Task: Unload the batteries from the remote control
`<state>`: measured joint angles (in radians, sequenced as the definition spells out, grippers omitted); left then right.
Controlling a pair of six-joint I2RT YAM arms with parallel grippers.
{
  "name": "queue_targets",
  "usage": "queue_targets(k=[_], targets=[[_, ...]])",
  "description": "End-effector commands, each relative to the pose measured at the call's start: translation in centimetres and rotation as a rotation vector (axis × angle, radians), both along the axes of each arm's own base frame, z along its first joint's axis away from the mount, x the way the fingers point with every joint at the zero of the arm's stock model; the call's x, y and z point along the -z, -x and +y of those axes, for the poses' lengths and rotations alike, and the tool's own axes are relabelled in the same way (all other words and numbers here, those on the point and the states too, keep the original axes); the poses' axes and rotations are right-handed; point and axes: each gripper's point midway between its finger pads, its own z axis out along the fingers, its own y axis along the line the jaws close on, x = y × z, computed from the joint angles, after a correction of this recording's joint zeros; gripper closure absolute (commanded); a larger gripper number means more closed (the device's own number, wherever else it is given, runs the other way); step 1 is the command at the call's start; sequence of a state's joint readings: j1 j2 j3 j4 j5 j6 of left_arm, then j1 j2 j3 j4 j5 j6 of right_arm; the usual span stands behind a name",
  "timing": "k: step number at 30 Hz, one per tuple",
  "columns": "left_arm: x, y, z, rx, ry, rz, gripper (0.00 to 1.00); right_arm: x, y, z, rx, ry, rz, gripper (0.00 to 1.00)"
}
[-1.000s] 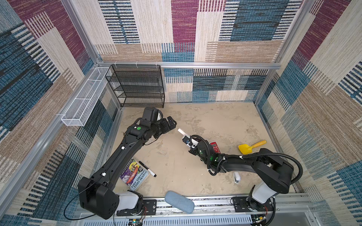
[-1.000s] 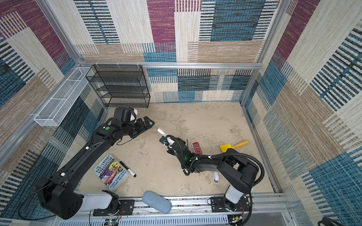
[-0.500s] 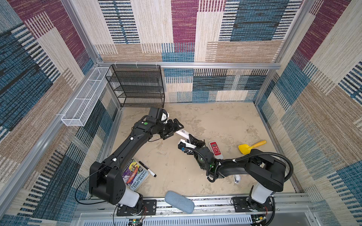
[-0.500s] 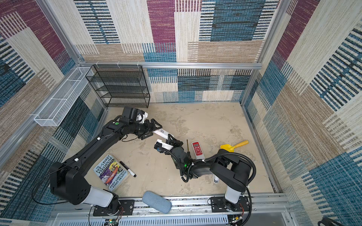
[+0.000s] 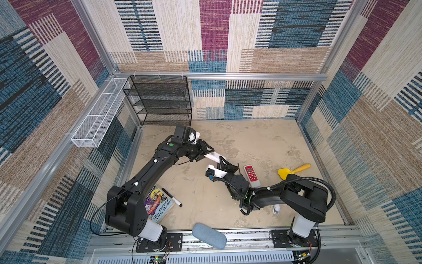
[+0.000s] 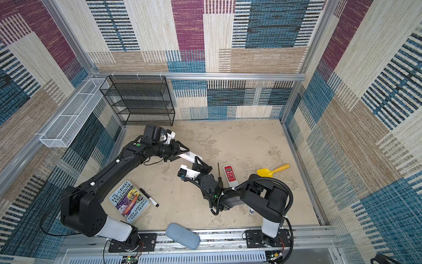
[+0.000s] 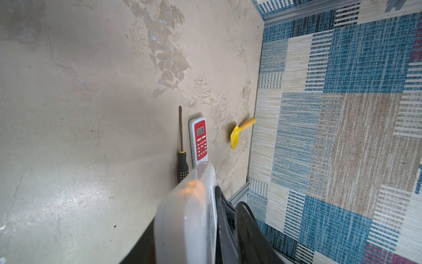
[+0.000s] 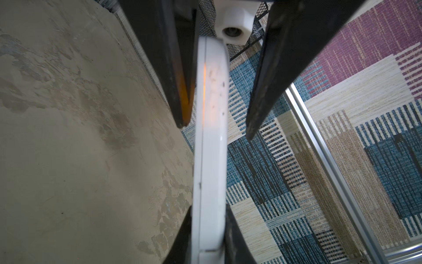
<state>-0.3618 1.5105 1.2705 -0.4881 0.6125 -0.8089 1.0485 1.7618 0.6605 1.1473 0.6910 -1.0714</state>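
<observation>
Left hand [image 5: 210, 152] has been swung in and its jaws drawn part-way around the white remote control [image 6: 190, 157] — a gap is still seen on one side. Right hand [image 5: 221, 160] is kept clamped on the other end, above the counter [image 5: 251, 141]. Batteries are not seen — presumably inside; cover removal is likely next.

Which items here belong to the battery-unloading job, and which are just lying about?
Job: white remote, clamped by the right gripper, left gripper open around its other end; red remote, possibly; no batteries visible.
Lying about: screwdriver, yellow scoop, book, marker, blue-grey case, black rack.
</observation>
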Motion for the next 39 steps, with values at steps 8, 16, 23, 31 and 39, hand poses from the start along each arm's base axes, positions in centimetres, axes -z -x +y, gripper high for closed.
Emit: queue_targets(k=[8,16,23,31,39], targets=[[0.2,-0.1,-0.2,0.009,0.032,-0.007,0.67,-2.0,0.3,0.2,0.007,-0.039,-0.073,0.85],[0.2,0.0,-0.1,0.006,0.044,-0.01,0.79,-2.0,0.2,0.4,0.008,-0.037,-0.076,0.84],[0.1,-0.1,0.0,-0.004,0.053,-0.023,0.86,-2.2,0.2,0.4,0.005,-0.055,-0.067,0.73],[-0.2,-0.9,0.8,-0.048,0.054,-0.058,0.88,-1.7,1.4,0.5,-0.079,-0.119,0.072,0.25],[-0.4,-2.8,2.6,-0.136,0.013,-0.14,0.91,-0.9,4.7,0.6,-0.246,-0.307,0.4,0.1]])
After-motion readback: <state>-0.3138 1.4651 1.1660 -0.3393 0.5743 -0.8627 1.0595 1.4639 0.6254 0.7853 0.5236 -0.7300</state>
